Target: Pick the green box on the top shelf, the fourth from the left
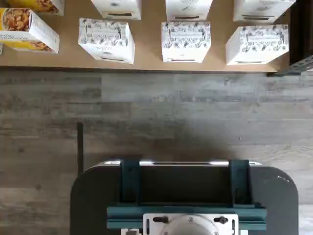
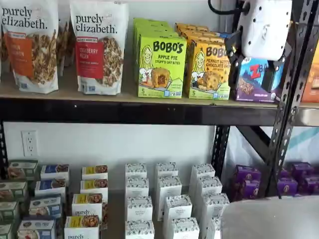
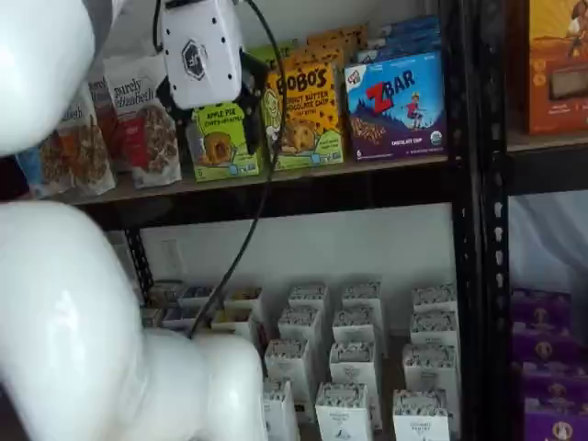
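The green box [image 2: 162,67], lime with "BOBO'S APPLE PIE" on its front, stands on the top shelf [image 2: 124,112] between a granola bag and a yellow-orange Bobo's box, with more green boxes behind it. In a shelf view its upper part [image 3: 225,142] is covered by the gripper's white body. My gripper [image 2: 251,67] hangs in front of the shelf at box height, its black fingers [image 2: 233,52] apart with a plain gap and nothing between them. It also shows in a shelf view as the gripper [image 3: 216,115]. The wrist view does not show the green box.
Purely Elizabeth bags [image 2: 99,47], a yellow-orange Bobo's box [image 2: 208,69] and a blue ZBar box [image 3: 397,106] share the top shelf. Black uprights [image 3: 469,220] stand to the right. Small white boxes [image 1: 186,41] fill the lower shelf, above wood-look floor [image 1: 156,107].
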You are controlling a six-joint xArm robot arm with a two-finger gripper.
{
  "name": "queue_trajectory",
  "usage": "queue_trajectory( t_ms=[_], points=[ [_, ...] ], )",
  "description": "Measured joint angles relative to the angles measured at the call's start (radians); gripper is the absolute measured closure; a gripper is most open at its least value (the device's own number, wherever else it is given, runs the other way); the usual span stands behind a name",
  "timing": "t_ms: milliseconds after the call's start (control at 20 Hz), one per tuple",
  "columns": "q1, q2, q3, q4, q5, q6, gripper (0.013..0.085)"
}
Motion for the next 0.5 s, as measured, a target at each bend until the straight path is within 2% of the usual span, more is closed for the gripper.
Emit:
queue_trajectory(
  t_ms=[100, 200, 300, 500],
  points=[
    [-0.024, -0.025, 0.022, 0.025, -0.041, -0.014, 0.0130],
    [-0.032, -0.029, 0.026, 0.035, -0.049, -0.019, 0.0130],
    [-0.026, -0.028, 0.025, 0.031, -0.047, -0.016, 0.0130],
    [0.012, -0.029, 0.031, 0.004, -0.057, 0.011, 0.0130]
  ],
)
